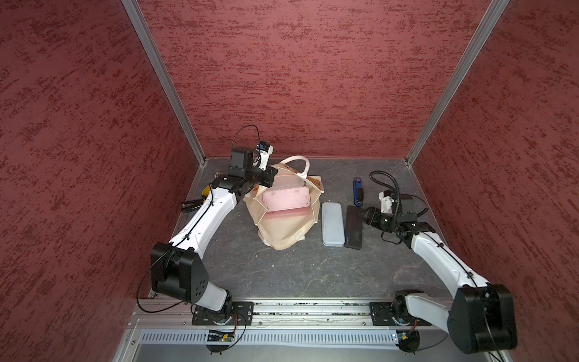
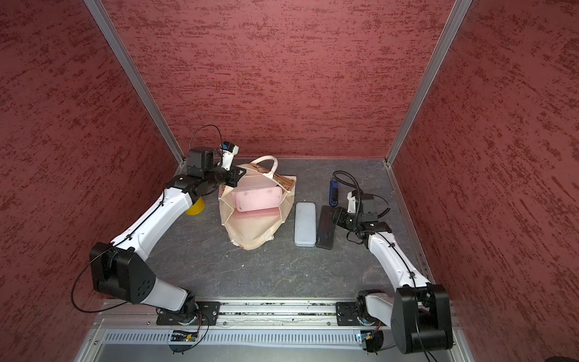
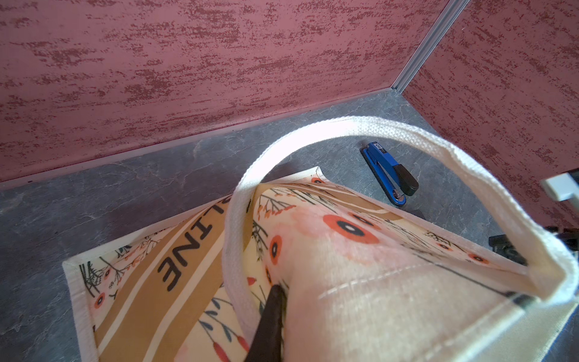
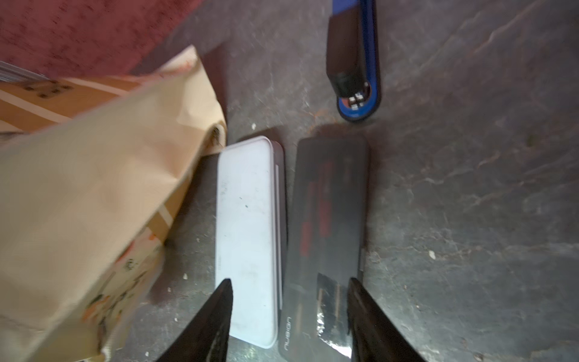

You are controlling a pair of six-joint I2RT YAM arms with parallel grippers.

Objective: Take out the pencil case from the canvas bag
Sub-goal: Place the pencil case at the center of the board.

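Plainly not out yet: pink pencil case (image 1: 286, 198) lying in the open mouth of the canvas bag (image 1: 283, 233), on top of a second pink slab (image 1: 286, 215), case or lid, cannot tell which. Pinched shut on the bag's rim near the white handle (image 1: 296, 161) with the left end effector (image 1: 270, 178); in the left wrist view, one dark finger (image 3: 269, 319) pressed into the printed cloth. Poised apart from the bag with the right end effector (image 1: 363, 215), jaws half spread and gripping nothing, above the ends of a grey case (image 4: 247, 235) and a black case (image 4: 329, 219) lying side by side on the tabletop (image 1: 282, 275), with a blue stapler (image 1: 357, 191) beyond them.

Probably next: reaching across into the bag's mouth for the pink case.

Risks from here:
- Clipping the grey case on the way over, lying as it does just beside the bag.
- Catching cloth or the slab underneath along with the case, given how snugly both are packed.
- Dragging the whole bag along if the rim pinch slips, soft canvas offering little to bite.
- Letting the mouth sag shut over the case by releasing the rim too early.
- Mistaking one of the tabletop cases for the target, both being right under the jaws.
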